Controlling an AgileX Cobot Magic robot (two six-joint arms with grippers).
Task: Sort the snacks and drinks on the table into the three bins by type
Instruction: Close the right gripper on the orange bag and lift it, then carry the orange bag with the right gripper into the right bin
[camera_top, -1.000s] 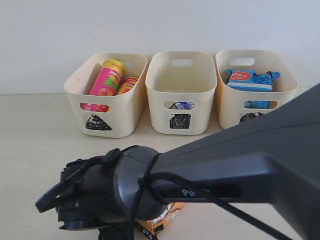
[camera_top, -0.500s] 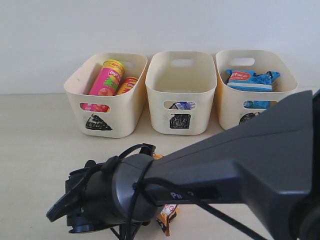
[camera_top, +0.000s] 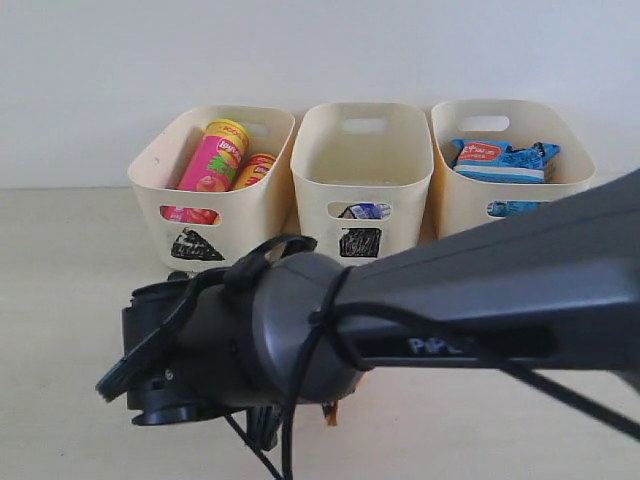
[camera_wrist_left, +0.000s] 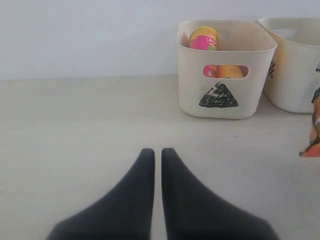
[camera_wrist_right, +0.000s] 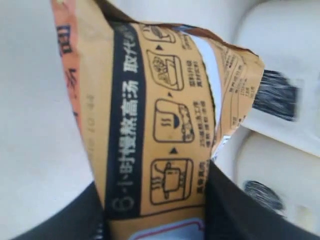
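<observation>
My right gripper (camera_wrist_right: 155, 202) is shut on the orange bag (camera_wrist_right: 150, 100), which hangs off the table in front of the bins. In the exterior view the right arm (camera_top: 300, 340) hides nearly all of that bag; only a sliver of the orange bag (camera_top: 331, 413) shows. The bag's edge (camera_wrist_left: 314, 130) also appears in the left wrist view. The triangle bin (camera_top: 170, 215) holds the pink tube (camera_top: 212, 158) and the yellow tube (camera_top: 256, 168). A carton (camera_top: 365, 211) shows through the square bin's handle. The blue bag (camera_top: 503, 160) lies in the right bin (camera_top: 450, 215). My left gripper (camera_wrist_left: 157, 152) is shut and holds nothing, well above the table.
The square bin (camera_top: 322, 170) stands between the other two, all in a row by the white wall. Bare beige table (camera_top: 60, 300) stretches left of and before the bins. The triangle bin (camera_wrist_left: 192, 90) lies ahead of the left gripper.
The right arm has risen and swung up toward the bins, lifting the orange bag off the table. The bag is now mostly hidden behind the arm. The bins' contents are unchanged.
</observation>
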